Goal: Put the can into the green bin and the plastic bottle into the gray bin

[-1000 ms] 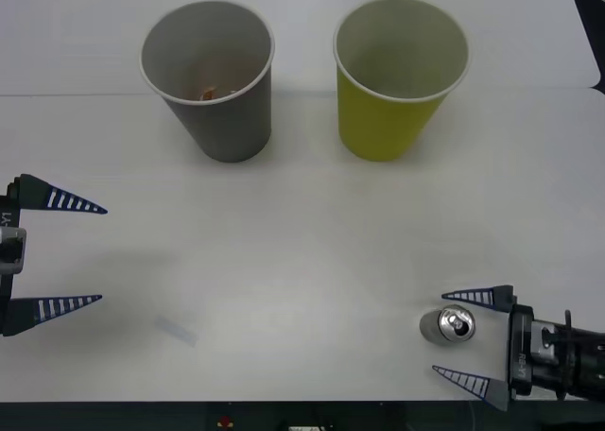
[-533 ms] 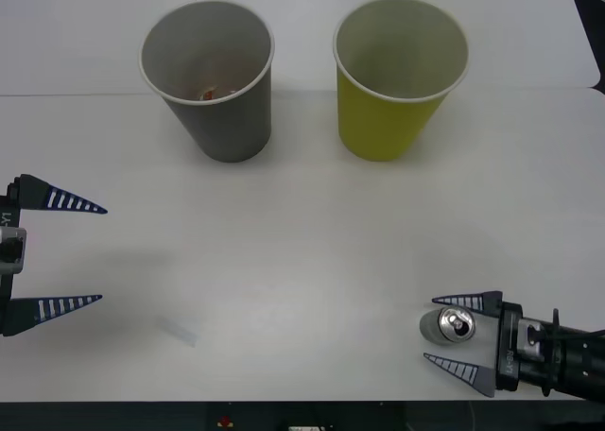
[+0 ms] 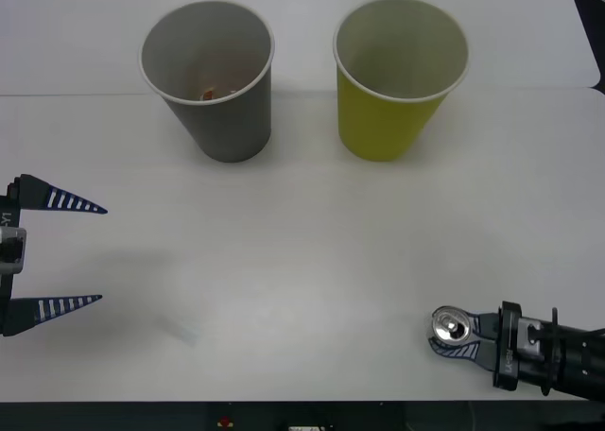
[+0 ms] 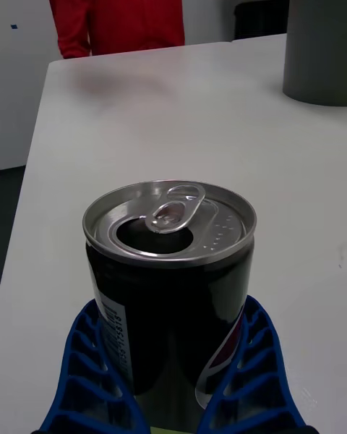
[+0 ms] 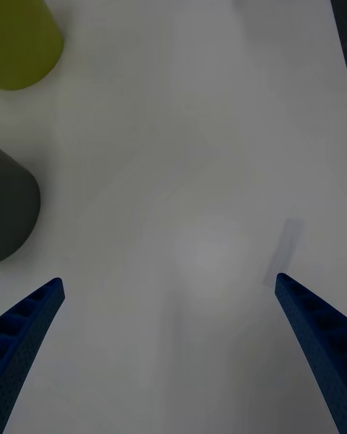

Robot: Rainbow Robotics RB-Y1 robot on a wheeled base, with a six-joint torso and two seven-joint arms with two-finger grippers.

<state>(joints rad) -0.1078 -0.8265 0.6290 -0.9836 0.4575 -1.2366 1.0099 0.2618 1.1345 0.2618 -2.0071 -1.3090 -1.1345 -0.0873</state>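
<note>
White tabletop [image 3: 302, 251] spans the front view, with a person in a red top standing beyond its far edge in the right wrist view. At far left, the left gripper [image 3: 57, 254] hangs idle over the near-left table, its blue ribbed fingers spread wide with nothing between them. Farther back stands the large gray paper cup serving as the gray bin [image 3: 210, 77], upright, something small and orange lying in its bottom; just to its right, apart from it, stands the large yellow-green paper cup serving as the green bin [image 3: 399, 74], also upright. At near right, the right gripper [image 4: 173, 376] is pinched on the small silver metal can [image 4: 170, 289] with the dark printed label, one finger on each side of the body. The can's long axis is vertical, pull-tab uppermost. The green bin lies well away from the can, farther back and slightly left, so the coming carry is judged to fall to the right arm.
</note>
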